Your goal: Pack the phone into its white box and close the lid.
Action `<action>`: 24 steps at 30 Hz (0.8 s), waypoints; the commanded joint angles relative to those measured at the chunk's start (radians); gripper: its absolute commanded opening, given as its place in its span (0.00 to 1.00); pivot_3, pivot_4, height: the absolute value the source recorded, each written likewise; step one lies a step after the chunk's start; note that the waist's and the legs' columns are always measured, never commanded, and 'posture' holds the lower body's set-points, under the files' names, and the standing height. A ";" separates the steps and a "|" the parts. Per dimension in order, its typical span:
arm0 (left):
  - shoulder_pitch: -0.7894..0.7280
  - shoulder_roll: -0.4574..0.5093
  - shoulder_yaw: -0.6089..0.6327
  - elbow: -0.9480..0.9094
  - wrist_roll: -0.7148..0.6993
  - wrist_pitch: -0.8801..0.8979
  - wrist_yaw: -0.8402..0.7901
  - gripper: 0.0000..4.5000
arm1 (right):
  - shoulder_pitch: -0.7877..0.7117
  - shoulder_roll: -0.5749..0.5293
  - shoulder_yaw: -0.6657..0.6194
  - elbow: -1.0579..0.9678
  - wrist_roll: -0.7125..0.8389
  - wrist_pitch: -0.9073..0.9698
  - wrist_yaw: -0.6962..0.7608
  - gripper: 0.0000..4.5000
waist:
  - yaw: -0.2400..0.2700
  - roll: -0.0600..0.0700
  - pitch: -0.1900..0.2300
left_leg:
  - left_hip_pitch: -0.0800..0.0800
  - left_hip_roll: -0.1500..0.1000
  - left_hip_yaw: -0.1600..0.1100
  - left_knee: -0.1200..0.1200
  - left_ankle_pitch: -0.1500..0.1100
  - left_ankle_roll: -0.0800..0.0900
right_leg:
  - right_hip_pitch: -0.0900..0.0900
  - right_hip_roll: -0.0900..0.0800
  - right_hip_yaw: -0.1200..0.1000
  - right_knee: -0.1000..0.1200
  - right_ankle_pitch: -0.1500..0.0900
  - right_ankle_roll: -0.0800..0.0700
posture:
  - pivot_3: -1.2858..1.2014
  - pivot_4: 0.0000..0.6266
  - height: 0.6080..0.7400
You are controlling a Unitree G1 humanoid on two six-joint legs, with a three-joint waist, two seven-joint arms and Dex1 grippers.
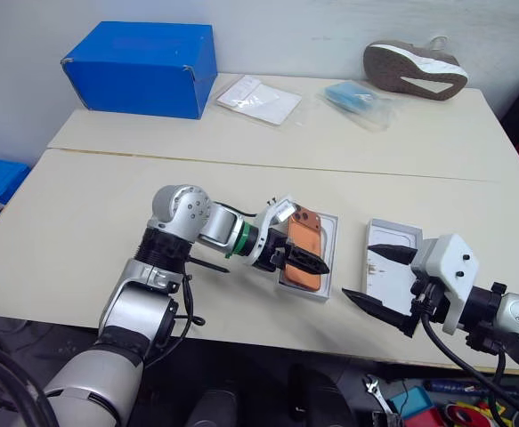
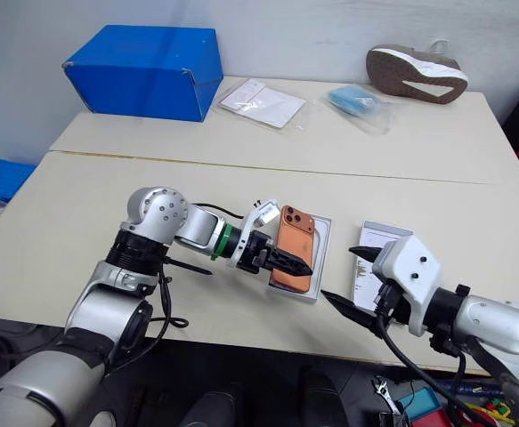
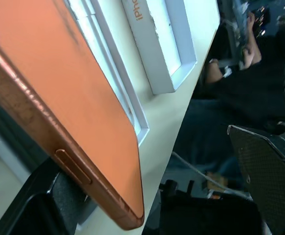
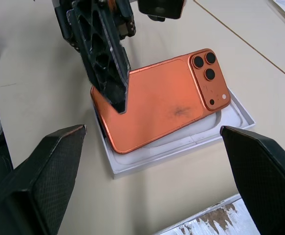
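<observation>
Head downward; wrists close on phone (image 4: 159, 103)

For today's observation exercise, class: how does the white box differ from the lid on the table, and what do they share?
The white box has the phone over it; the lid holds nothing. The white box's inside is white with a rounded outline; the lid's floor is greyish with a brown smear. Both are shallow rectangular trays lying open side up.
</observation>
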 commanded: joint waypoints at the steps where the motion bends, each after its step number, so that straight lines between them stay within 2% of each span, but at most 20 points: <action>1: -0.045 0.032 -0.094 -0.052 0.061 -0.087 -0.124 0.99 | -0.004 0.006 -0.001 -0.019 0.013 -0.024 -0.010 1.00 | 0.000 0.000 0.000 | 0.000 0.000 0.000 0.000 0.000 0.000 | 0.000 0.000 0.000 0.000 0.000 0.000 | 0.52 0.24 1.00; 4: -0.067 0.077 -0.182 -0.058 0.122 -0.167 -0.239 0.99 | -0.001 0.009 -0.006 -0.021 0.017 -0.023 -0.015 1.00 | -0.002 0.000 0.000 | 0.000 0.000 0.000 0.000 0.000 0.000 | 0.000 0.000 0.000 0.000 0.000 0.000 | 0.52 0.24 1.00; 10: -0.119 0.107 -0.274 -0.004 0.229 -0.266 -0.402 0.99 | 0.018 0.014 -0.012 -0.032 0.017 -0.030 -0.026 1.00 | 0.000 0.000 0.000 | 0.000 0.000 0.000 0.000 0.000 0.000 | 0.000 0.000 0.000 0.000 0.000 0.000 | 0.52 0.24 1.00; 24: -0.140 0.232 -0.249 -0.065 0.266 -0.209 -0.574 0.99 | 0.035 0.007 -0.016 -0.029 0.014 -0.046 -0.026 1.00 | -0.001 0.000 0.000 | -0.001 0.000 0.000 0.000 0.000 0.001 | 0.000 0.000 0.001 0.000 0.000 0.000 | 0.52 0.24 1.00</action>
